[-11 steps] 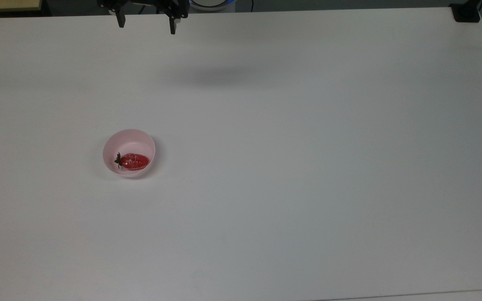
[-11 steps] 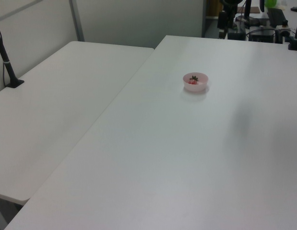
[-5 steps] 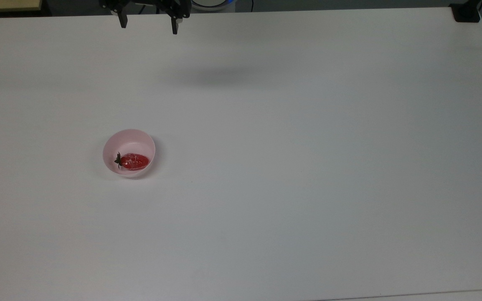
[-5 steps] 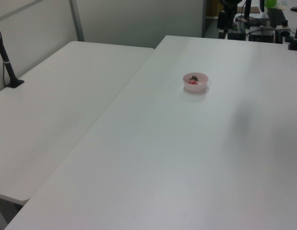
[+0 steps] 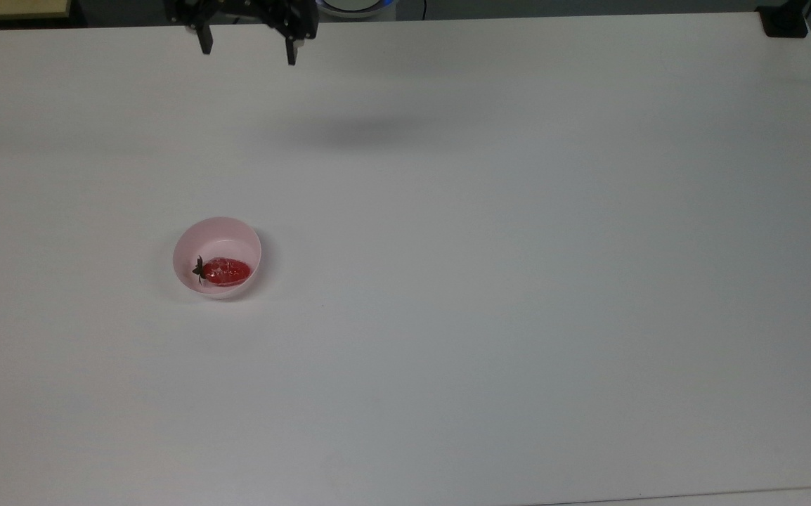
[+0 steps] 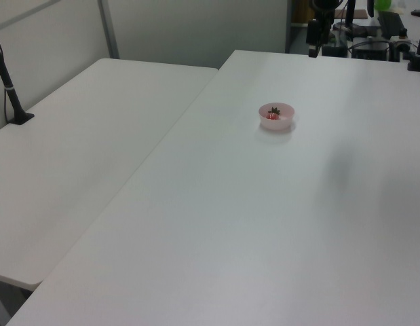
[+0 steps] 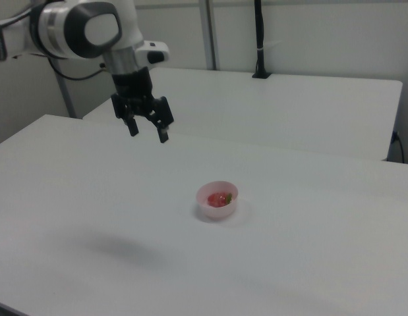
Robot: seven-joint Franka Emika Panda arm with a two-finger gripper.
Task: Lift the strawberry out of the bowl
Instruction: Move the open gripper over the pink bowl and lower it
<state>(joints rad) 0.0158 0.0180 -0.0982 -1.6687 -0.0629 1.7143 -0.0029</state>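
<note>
Barely anything has moved since a second ago: the gripper [image 5: 246, 55] is seen a touch lower in the top view, its fingertips dipped a little further over the worktop's far edge, and the bowl and strawberry are sat exactly where they were.

Biggest thing first: the white worktop [image 5: 518, 281] is seen across the top view, with a second white table [image 6: 74, 156] butted up against it on the left view's left. A black post [image 6: 7, 85] is clamped at that second table's far side.

Next, the arm [image 7: 85, 26], white with a black wrist, is seen reaching in from the right view's upper left. A soft shadow [image 5: 363, 132] is cast on the worktop near the far edge.

The gripper is held up in the air, well apart from the bowl, pointing down. Its jaws are spread wide and nothing is held between them; in the right view [image 7: 147, 130] the two black fingers are clearly apart.

The bowl [image 5: 184, 270], pale pink, is stood upright on the worktop, in the top view's left half and well in from every edge.

The strawberry [image 5: 225, 271] is lying on its side inside the bowl, against the near wall in the top view, with its green cap [image 5: 198, 269] turned toward the top view's left.
</note>
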